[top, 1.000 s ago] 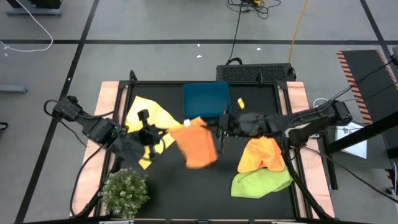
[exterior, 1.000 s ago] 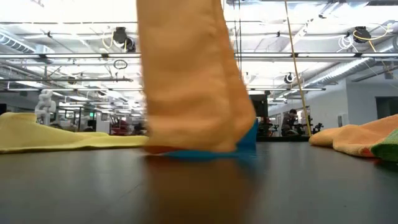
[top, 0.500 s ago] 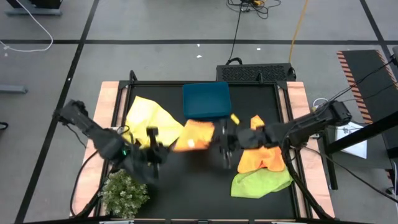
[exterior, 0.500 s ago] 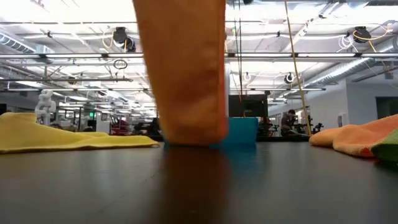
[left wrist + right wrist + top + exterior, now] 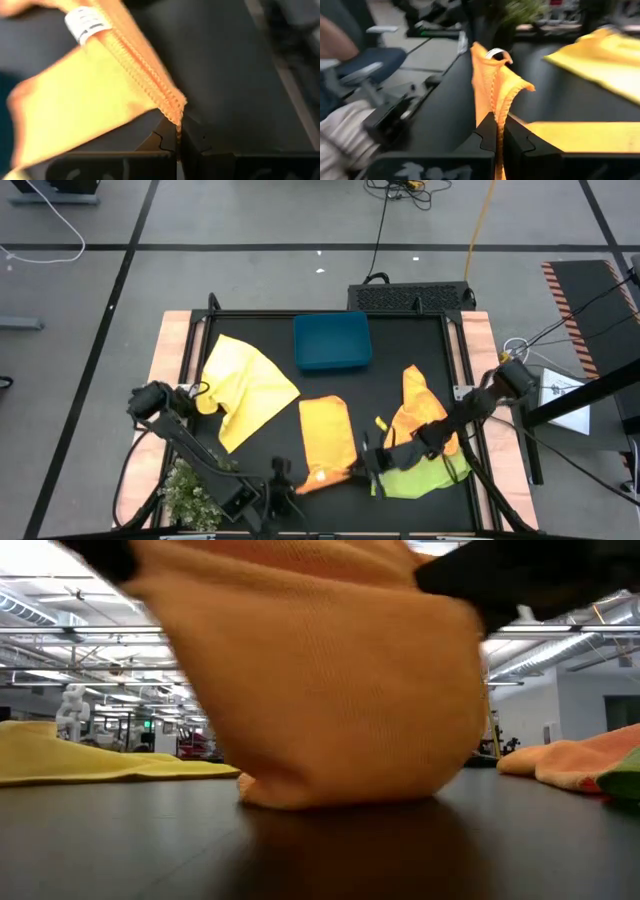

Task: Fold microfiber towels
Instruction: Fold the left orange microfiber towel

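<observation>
The orange towel is laid out lengthwise at the table's centre, its near edge raised so it can be spread flat for folding. That edge is pinched at one corner by the left gripper and at the other by the right gripper. A second earlier it hung bunched near the blue bin; it has since been drawn toward the near edge.

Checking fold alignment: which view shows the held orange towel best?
The high view: the whole orange towel lies stretched on the black table, near edge held by the left tool and the right tool. The low view shows only a close orange bulge. Each wrist view shows a pinched hem, the white tag and only part of the towel.
</observation>
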`<action>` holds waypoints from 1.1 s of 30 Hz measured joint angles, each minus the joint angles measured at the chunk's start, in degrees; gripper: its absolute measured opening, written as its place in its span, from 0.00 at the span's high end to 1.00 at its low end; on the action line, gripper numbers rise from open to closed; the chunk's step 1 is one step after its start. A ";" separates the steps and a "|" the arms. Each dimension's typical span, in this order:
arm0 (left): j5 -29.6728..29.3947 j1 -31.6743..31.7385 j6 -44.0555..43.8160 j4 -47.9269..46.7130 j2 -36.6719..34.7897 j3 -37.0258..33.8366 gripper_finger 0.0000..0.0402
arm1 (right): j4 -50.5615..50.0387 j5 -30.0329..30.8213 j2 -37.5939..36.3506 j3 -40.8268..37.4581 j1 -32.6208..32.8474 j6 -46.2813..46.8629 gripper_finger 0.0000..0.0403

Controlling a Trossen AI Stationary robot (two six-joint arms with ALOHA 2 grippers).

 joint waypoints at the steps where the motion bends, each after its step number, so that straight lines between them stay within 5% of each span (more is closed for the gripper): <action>1: 1.10 -0.14 1.11 1.35 0.30 0.00 1.00 | 0.50 -0.03 1.66 0.68 0.87 0.10 1.00; 7: -1.89 -0.24 0.26 -3.16 -3.09 -0.04 1.00 | 0.43 1.83 6.10 4.67 3.79 -0.91 1.00; 16: -6.49 2.65 0.61 -10.79 -8.88 -0.07 0.99 | -4.69 18.64 0.51 4.76 2.66 -2.91 1.00; 22: -6.57 7.84 0.61 -16.80 -9.05 -0.21 0.99 | -10.48 19.53 -0.05 4.71 -1.15 1.40 1.00; 33: -0.98 21.87 10.46 -8.47 -12.89 -12.82 0.98 | -18.32 23.97 0.00 3.98 -7.87 8.75 1.00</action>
